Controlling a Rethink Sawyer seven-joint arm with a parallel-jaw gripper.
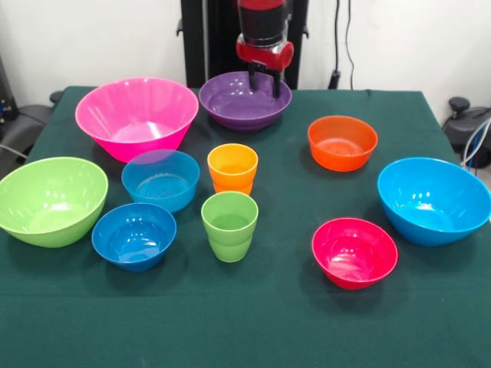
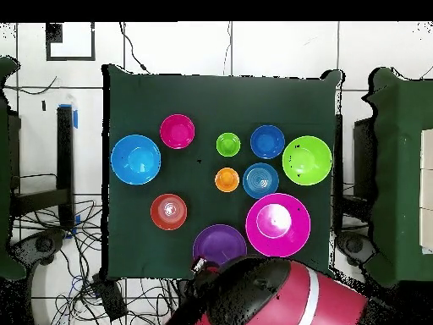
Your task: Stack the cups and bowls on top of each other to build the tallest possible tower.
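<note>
All cups and bowls stand apart on the green cloth; nothing is stacked. My gripper [image 1: 264,81] hangs open over the far part of the purple bowl [image 1: 245,101], its fingers reaching down inside the rim. The big pink bowl [image 1: 136,115] is beside the purple one. The orange cup [image 1: 232,169] and the lime green cup [image 1: 229,226] stand upright mid-table. The teal bowl [image 1: 160,181], dark blue bowl [image 1: 134,235] and lime green bowl [image 1: 51,200] are on the left. The orange bowl [image 1: 342,142], sky blue bowl [image 1: 434,200] and red-pink bowl [image 1: 354,252] are on the right.
In the overhead view my arm [image 2: 262,292] covers the table's bottom edge beside the purple bowl [image 2: 219,245] and the pink bowl [image 2: 278,224]. Chairs and cables lie around the table [image 1: 253,322].
</note>
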